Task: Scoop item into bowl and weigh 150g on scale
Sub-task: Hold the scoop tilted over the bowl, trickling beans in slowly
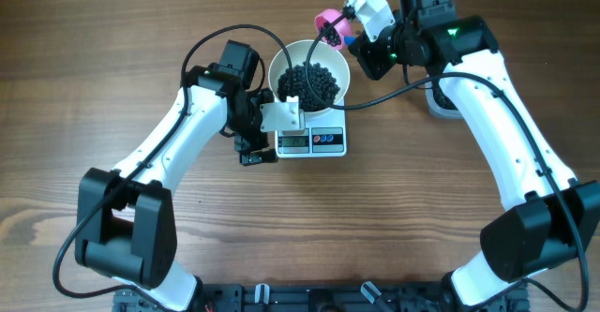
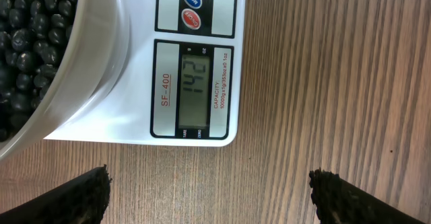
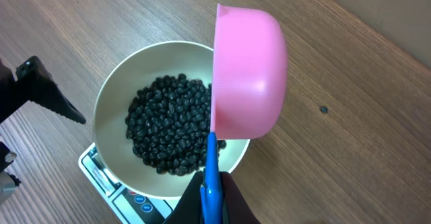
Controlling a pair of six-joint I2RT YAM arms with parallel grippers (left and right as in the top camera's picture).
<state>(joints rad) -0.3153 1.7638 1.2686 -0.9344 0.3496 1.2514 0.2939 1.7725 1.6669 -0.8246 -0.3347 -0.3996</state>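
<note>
Above the bowl (image 1: pixel 278 66), the right gripper (image 3: pixel 213 200) pinches the pink scoop (image 3: pixel 249 83) tipped for pouring, while the left gripper (image 2: pixel 212 192) gapes empty beside the scale (image 2: pixel 138 93).

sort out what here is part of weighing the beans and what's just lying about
In the job:
- black beans
- white bowl holding them
- scale under the bowl
- pink scoop, held by the right gripper
- pale container of more beans, half hidden under the right arm

Lying about:
- a stray bean on the table
</note>
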